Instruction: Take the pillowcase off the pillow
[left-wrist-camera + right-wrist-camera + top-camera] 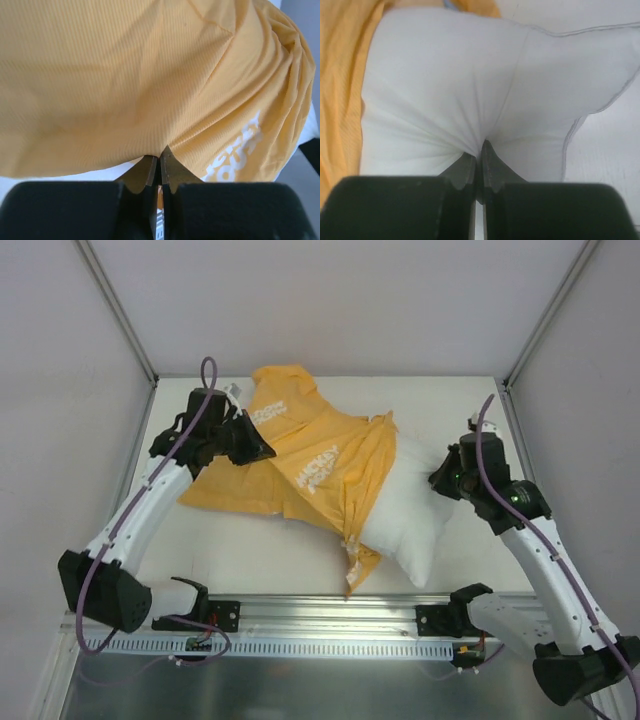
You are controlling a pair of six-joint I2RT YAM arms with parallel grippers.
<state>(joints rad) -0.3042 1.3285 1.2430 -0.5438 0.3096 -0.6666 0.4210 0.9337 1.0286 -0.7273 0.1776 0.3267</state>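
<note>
The orange pillowcase (300, 455) with small white logos lies crumpled across the table's left and middle. It still covers the left part of the white pillow (415, 510), whose right end sticks out bare. My left gripper (262, 452) is shut on a fold of the pillowcase (150, 90) at its left side. My right gripper (440, 480) is shut on the bare pillow's cloth (470, 100), which puckers into the jaws. The pillowcase's edge (340, 90) shows at the left of the right wrist view.
The white table (250, 550) is closed in by white walls on the left, back and right. A metal rail (330, 615) with both arm bases runs along the near edge. A strip of pillowcase hangs toward that rail.
</note>
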